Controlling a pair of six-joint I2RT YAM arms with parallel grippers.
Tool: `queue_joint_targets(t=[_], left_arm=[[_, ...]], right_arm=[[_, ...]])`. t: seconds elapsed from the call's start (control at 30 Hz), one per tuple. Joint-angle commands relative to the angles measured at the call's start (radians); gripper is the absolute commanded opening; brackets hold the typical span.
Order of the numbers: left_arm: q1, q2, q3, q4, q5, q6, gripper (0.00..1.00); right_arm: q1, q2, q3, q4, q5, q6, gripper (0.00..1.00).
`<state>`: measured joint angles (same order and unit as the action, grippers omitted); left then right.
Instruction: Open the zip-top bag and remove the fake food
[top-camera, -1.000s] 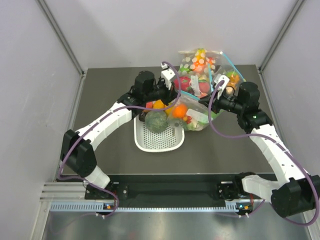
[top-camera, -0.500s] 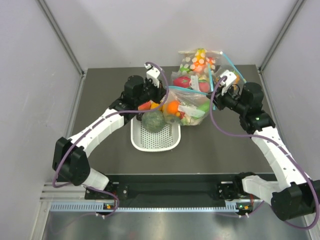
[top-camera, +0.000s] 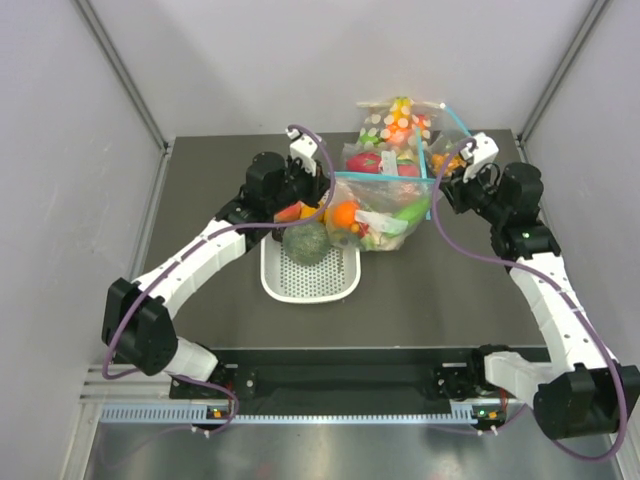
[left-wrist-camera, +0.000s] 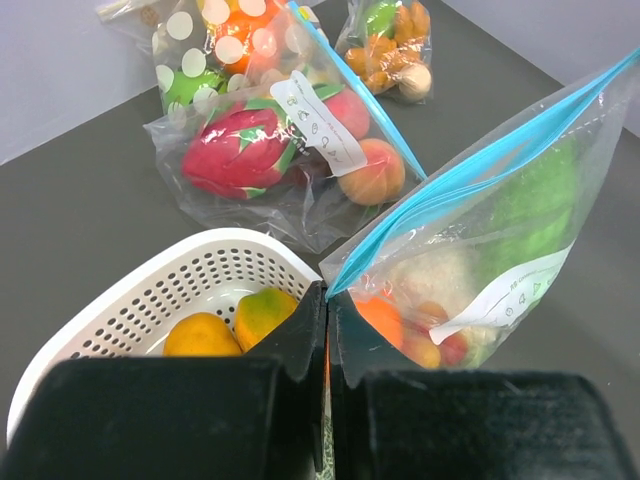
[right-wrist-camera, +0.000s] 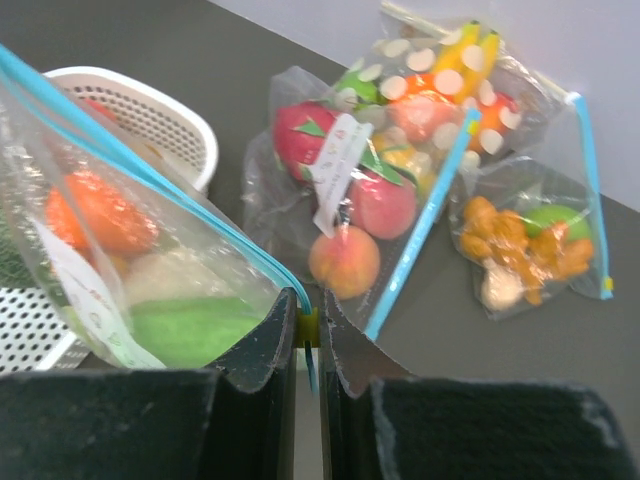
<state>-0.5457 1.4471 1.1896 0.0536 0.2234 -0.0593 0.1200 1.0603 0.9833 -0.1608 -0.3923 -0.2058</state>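
- Top view: the left gripper (top-camera: 325, 178) and the right gripper (top-camera: 441, 186) each pinch one top corner of the zip-top bag (top-camera: 388, 200). The bag hangs stretched between them over the back middle of the table (top-camera: 210, 200), with its blue zip strip (top-camera: 385, 176) pulled into a straight line along the top.
- Some of the toy food sits inside the bag: the orange fruit (top-camera: 345, 214) on the left, the white cauliflower piece (top-camera: 378, 227) low in the middle, and the green vegetable (top-camera: 412, 211) on the right.
- The bag's lower left part is right by the far rim of the white basket (top-camera: 310, 296), which holds the melon ball (top-camera: 307, 241). Can't tell from here whether the bag's bottom touches the table.
- Just behind it lies the dragon fruit bag (top-camera: 372, 160), and the polka-dot bag (top-camera: 398, 122) is further back by the wall.
- Left wrist view: the left jaws are clenched tight on the bag's corner, right where the zip strip ends. The bag fans up and to the right from there, and the fruit and cauliflower piece show through the plastic. The basket is off to the left with two yellow-orange pieces (left-wrist-camera: 200, 335) in it.
- Right wrist view: the right jaws are squeezed together on the opposite corner, with the strip running up and left from the fingers. The green vegetable sits lowest in the bag, nearest the jaws. A small bag of orange pieces (right-wrist-camera: 522, 240) lies well off to the right.
- Can't tell from any view whether the zip is sealed or already parted.
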Motion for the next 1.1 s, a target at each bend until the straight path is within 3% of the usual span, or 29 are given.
queue_joint_targets(t=[0.0,0.2,0.47,0.7,1.07], left_arm=[[0.043,-0.017,0.053,0.058,-0.087,0.007,0.00],[0.035,0.016,0.096,0.066,-0.027,0.016,0.00],[-0.129,0.131,0.205,0.060,0.074,0.125,0.00],[-0.201,0.134,0.153,0.130,0.120,0.105,0.00],[-0.307,0.147,-0.039,0.322,0.203,-0.054,0.00]], right_arm=[[-0.085,-0.025,0.040,0.000,0.119,-0.003,0.00],[-0.144,-0.003,0.048,0.003,0.106,0.011,0.00],[-0.154,0.059,0.112,0.038,0.079,0.061,0.00],[-0.154,0.154,0.155,0.076,0.087,0.121,0.00],[-0.143,0.294,0.138,0.218,0.041,0.273,0.03]])
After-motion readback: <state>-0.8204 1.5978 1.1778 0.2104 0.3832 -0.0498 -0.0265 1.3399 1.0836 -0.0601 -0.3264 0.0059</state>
